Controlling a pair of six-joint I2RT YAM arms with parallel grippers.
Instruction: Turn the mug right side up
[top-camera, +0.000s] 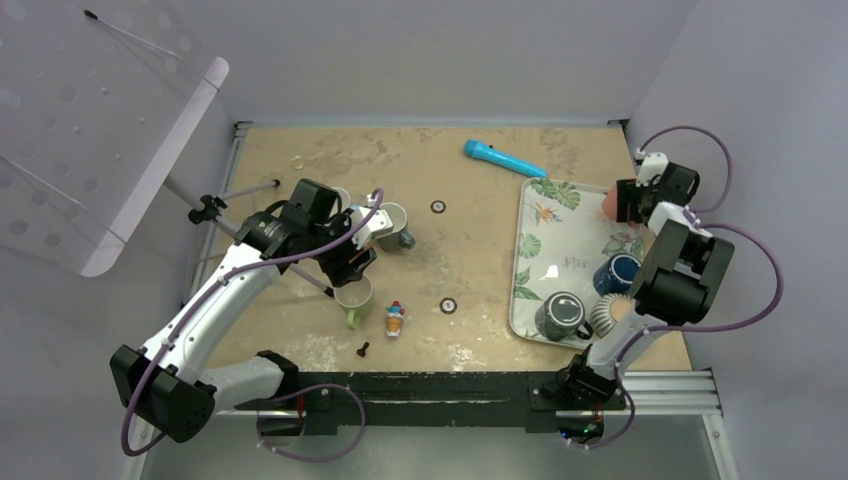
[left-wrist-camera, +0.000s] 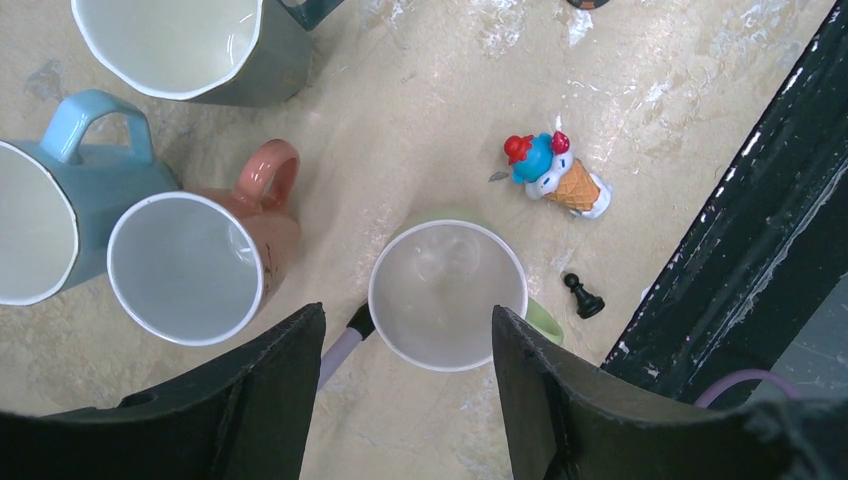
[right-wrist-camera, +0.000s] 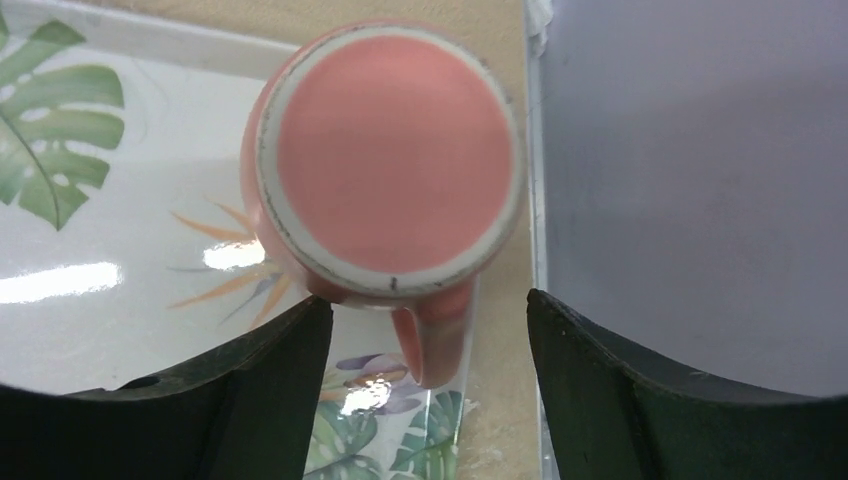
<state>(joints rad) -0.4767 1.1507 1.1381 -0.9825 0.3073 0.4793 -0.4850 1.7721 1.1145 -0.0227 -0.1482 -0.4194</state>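
Note:
A pink mug (right-wrist-camera: 395, 160) stands upside down, base up, at the far right corner of the leaf-print tray (right-wrist-camera: 100, 250), its handle (right-wrist-camera: 435, 340) pointing toward my right gripper (right-wrist-camera: 430, 400). That gripper is open and empty just above and to the right of the mug; in the top view the mug (top-camera: 609, 203) is half hidden by it (top-camera: 624, 205). My left gripper (left-wrist-camera: 405, 390) is open and empty above a green mug (left-wrist-camera: 447, 295) that stands upright, mouth up. In the top view this gripper (top-camera: 352, 262) hovers over the green mug (top-camera: 353, 298).
Beside the green mug stand upright pink (left-wrist-camera: 190, 265), light blue (left-wrist-camera: 40, 220) and grey-green (left-wrist-camera: 190, 45) mugs. An ice-cream toy (left-wrist-camera: 555, 175), a black pawn (left-wrist-camera: 583, 296) and a stand leg (left-wrist-camera: 345, 340) lie close by. The tray holds a blue mug (top-camera: 617, 272), a dark grey mug (top-camera: 560, 315) and a striped mug (top-camera: 605, 315). A blue toy microphone lies at the back.

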